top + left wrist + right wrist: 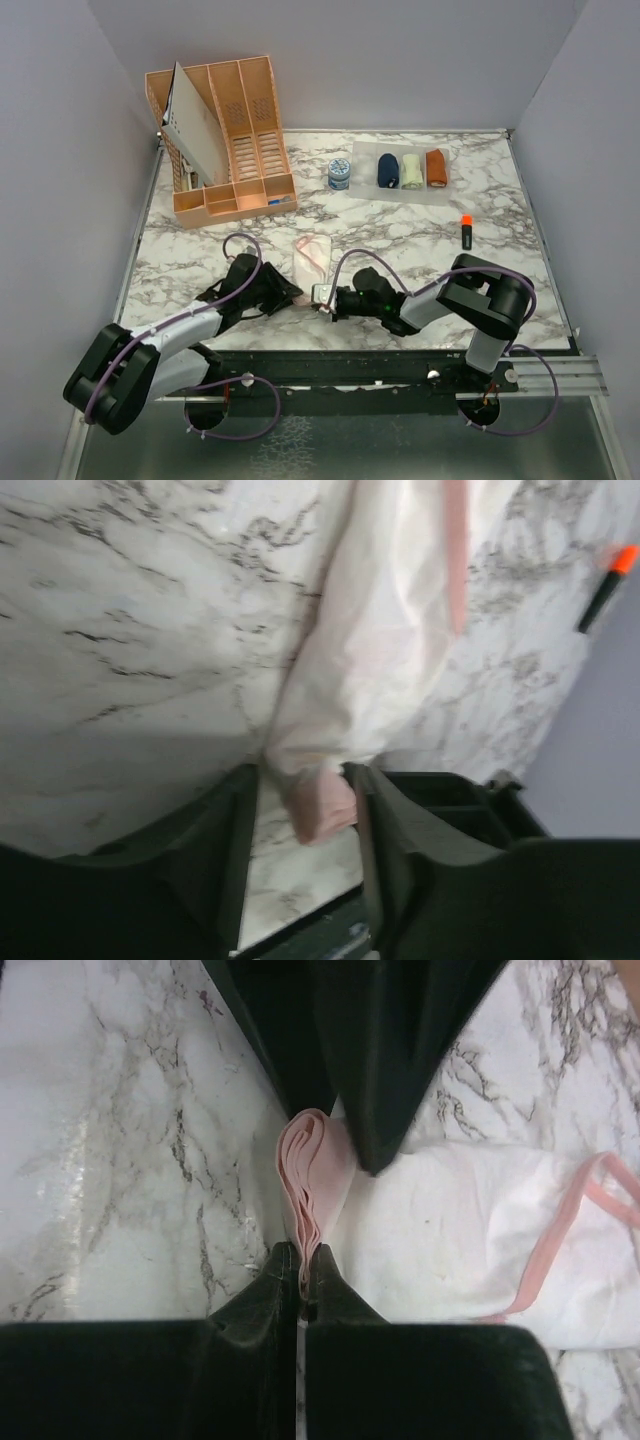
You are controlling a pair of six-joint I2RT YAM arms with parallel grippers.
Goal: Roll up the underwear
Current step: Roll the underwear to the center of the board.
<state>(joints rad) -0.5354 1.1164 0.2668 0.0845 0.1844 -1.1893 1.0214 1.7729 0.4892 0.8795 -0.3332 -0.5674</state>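
The whitish-pink underwear (312, 256) lies folded into a narrow strip on the marble table, its near end rolled into a small pink fold (312, 1165). My right gripper (303, 1252) is shut on this fold's edge; in the top view it (322, 297) is at the strip's near end. My left gripper (303, 780) is open astride the same end (322, 805), and the cloth touches only its right finger (368, 820). In the top view the left gripper (293, 292) sits just left of the right one. The navy underwear (388, 170) lies rolled at the back.
A cream bundle (411, 171) and a rust-orange bundle (436, 167) lie beside the navy roll on a clear sheet (400, 193). A blue-white tub (339, 174), an orange file rack (225, 130) and an orange-capped marker (466, 231) are farther back. The table's front edge is just in front of the grippers.
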